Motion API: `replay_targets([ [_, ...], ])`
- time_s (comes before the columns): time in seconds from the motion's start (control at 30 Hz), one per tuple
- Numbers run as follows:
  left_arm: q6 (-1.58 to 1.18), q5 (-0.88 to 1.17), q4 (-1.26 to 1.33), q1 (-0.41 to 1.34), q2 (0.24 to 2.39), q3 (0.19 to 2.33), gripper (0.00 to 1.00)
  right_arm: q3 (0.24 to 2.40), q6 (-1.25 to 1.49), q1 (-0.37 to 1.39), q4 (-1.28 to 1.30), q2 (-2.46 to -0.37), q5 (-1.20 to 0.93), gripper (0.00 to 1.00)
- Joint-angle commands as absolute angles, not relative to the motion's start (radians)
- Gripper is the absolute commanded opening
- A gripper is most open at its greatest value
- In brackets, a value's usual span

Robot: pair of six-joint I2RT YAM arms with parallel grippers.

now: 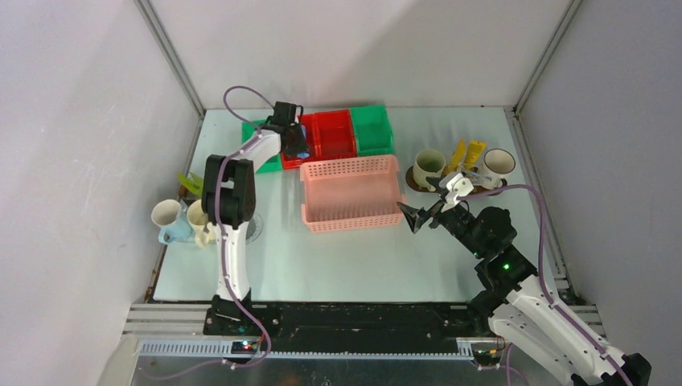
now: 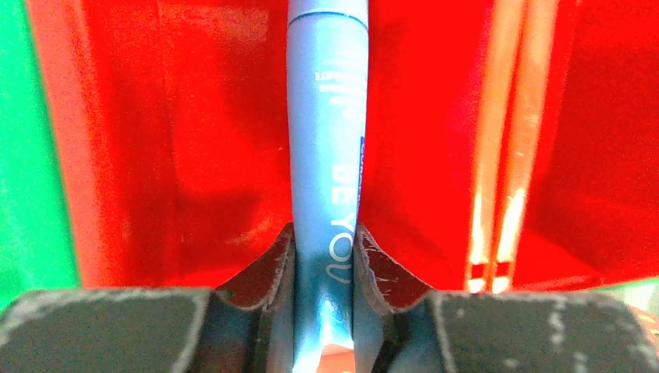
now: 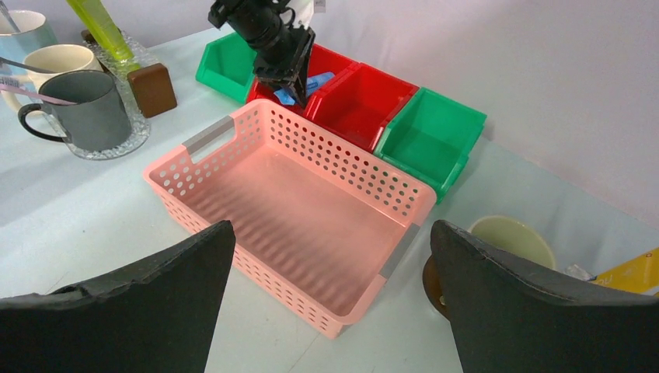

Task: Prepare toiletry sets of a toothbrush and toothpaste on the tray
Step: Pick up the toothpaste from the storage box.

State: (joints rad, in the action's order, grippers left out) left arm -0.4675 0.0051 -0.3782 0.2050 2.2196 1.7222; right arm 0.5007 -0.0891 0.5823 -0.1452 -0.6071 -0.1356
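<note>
My left gripper (image 2: 325, 233) reaches into a red bin (image 2: 179, 140) at the back and is shut on a blue toothpaste tube (image 2: 326, 116), which points away from the wrist. From above, the left gripper (image 1: 291, 137) hangs over that red bin (image 1: 330, 133). My right gripper (image 1: 422, 213) stands wide open and empty beside the pink basket's right end. Behind it, a cream mug (image 1: 429, 165) and a white mug (image 1: 499, 163) sit on the dark tray (image 1: 411, 180) with yellow tubes (image 1: 466, 153). A thin brush (image 3: 23, 66) lies across the left mugs.
An empty pink basket (image 3: 295, 210) fills the middle. Green bins (image 1: 371, 129) flank the red ones. At the left, a dark mug (image 3: 85, 109), a cream mug (image 3: 58, 58) and a light blue mug (image 1: 166, 213) stand by a clear disc (image 3: 132, 128) and a green tube (image 1: 191, 185).
</note>
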Motion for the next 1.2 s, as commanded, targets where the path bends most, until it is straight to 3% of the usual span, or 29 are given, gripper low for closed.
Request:
replay_targets([
  [0.0,-0.415,-0.022,-0.387,0.196,2.053,1.733,0.18,0.547,-0.088,0.583,-0.199,-0.604,-0.155,0.99],
  [0.43,-0.313,0.126,-0.564,0.201,1.799,1.721,0.15,0.548,-0.137,0.587,-0.270,-0.619,-0.218,0.99],
  [0.67,-0.269,0.265,-0.657,0.228,1.616,1.609,0.14,0.564,-0.220,0.609,-0.315,-0.671,-0.275,0.99],
  [1.17,-0.145,0.366,-0.886,0.374,1.269,1.397,0.14,0.702,-0.697,0.781,-0.367,-0.964,-0.238,0.99],
])
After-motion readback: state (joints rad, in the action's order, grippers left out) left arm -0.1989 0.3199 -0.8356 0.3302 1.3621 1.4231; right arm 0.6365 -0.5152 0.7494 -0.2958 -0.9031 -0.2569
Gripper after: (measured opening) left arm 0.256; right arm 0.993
